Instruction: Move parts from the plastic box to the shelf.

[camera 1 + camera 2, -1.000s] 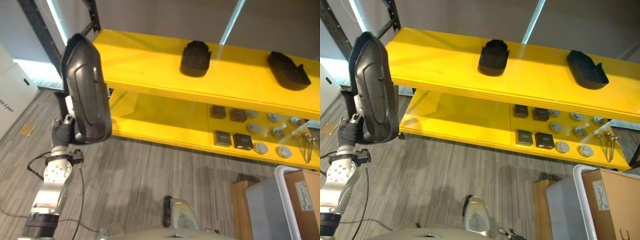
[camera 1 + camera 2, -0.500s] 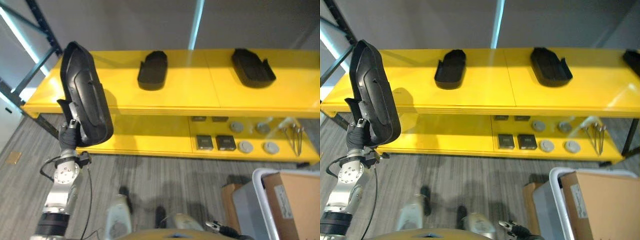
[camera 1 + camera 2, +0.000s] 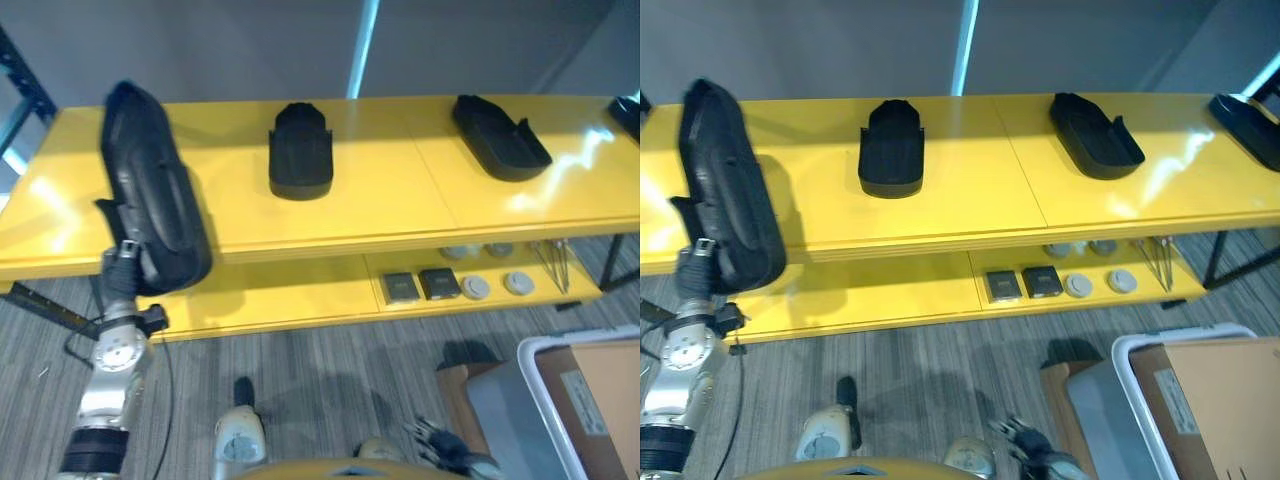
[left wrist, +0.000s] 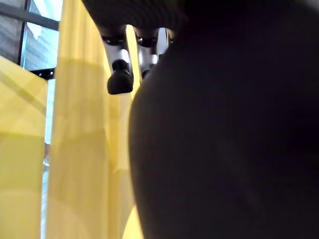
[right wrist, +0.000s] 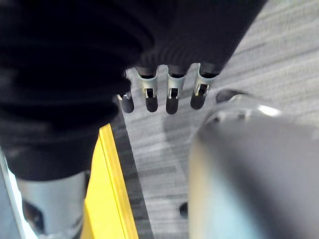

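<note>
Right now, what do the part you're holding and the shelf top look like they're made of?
The black part in the left robot hand looks like moulded plastic: smooth, dull sheen, formed ridges. The shelf top seems glossy yellow painted board; it reflects light.

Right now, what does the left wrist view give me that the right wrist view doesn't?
Left wrist view: the left hand, its fingers against the big black part it holds. Right wrist view: the right hand, fingers relaxed and empty, above the grey floor. Both: the yellow shelf close by.
</note>
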